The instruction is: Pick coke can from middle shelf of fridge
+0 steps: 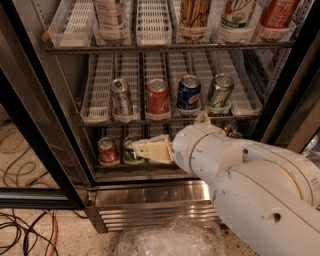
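Note:
The coke can (158,98) is red with a silver lid. It stands upright in a white lane tray on the middle shelf (98,119) of the fridge (150,196). A silver can (121,97) stands to its left and a blue Pepsi can (189,93) to its right. My gripper (144,148) is cream-coloured and points left. It hangs below the middle shelf, in front of the bottom shelf, lower than the coke can and apart from it. My bulky white arm (250,185) fills the lower right.
A green-and-silver can (219,92) stands right of the Pepsi can. On the bottom shelf are a red can (107,151) and another can (131,150) beside my gripper. Tall bottles (193,15) fill the top rack. The black door frame (35,140) is left. Cables (25,227) and a clear plastic container (170,240) lie on the floor.

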